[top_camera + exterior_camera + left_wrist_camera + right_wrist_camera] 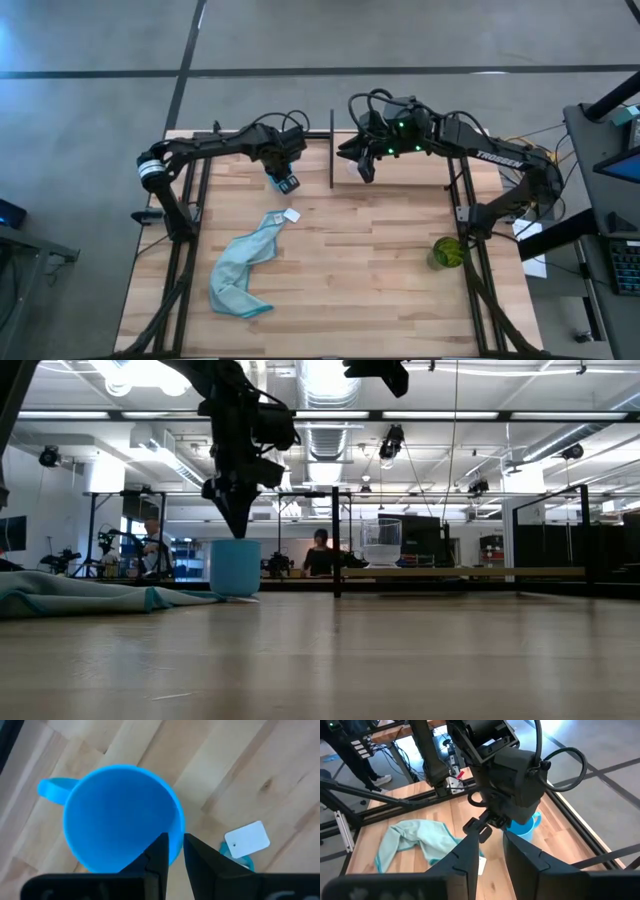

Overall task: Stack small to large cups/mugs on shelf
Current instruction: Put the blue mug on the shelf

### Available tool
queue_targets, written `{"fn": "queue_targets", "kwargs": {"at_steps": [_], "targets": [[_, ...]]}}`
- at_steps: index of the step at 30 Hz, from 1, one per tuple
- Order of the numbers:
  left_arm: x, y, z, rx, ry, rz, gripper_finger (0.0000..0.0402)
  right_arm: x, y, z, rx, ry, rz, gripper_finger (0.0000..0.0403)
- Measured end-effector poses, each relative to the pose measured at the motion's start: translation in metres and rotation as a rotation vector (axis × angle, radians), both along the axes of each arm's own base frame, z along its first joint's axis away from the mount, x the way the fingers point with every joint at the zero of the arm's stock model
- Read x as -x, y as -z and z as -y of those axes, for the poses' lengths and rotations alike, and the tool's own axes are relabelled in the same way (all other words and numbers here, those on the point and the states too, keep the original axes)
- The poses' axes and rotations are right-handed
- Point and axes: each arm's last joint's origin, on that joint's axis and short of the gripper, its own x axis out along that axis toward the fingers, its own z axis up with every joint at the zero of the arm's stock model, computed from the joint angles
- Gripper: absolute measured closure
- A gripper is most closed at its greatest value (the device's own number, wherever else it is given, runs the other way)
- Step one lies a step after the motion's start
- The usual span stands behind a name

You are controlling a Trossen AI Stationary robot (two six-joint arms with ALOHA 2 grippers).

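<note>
The bright blue mug (120, 815) stands upright on the tabletop with its handle (50, 790) out to one side; it also shows in the low view (236, 567). My left gripper (176, 852) is slightly open at its rim, pointing down from above (283, 178). The clear cup (380, 545) stands on the pale shelf board (470, 572). My right gripper (365, 168) hangs high over the shelf's left end, empty, with its fingers close together (492, 842). The olive-green cup (447, 252) stands near the table's right edge. My left gripper is not yet closed on the mug's rim (178, 827) on the side opposite the handle, one finger (159, 851) inside the mug and one (200, 855) outside. The fingers come from above, pointing down. The mug stands upright with its bottom on the table.
A light blue cloth (245, 270) with a white tag (246, 839) lies crumpled on the table left of centre, just near of the mug. A black upright rod (331, 150) marks the shelf's left end. People and equipment show in the room beyond.
</note>
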Motion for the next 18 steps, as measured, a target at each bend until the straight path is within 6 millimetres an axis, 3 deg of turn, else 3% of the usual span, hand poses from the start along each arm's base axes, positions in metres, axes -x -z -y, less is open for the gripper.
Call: {"fn": "queue_targets", "kwargs": {"at_steps": [10,18], "targets": [[-0.001,0.001,0.000,0.001,0.002,0.017,0.0357,0.000,0.000,0.000,-0.013,0.006,0.002,0.0323],[-0.003,0.020,0.003,0.098,0.026,0.034,0.0375,0.000,0.000,0.000,-0.021,0.010,-0.001,0.0323]]}}
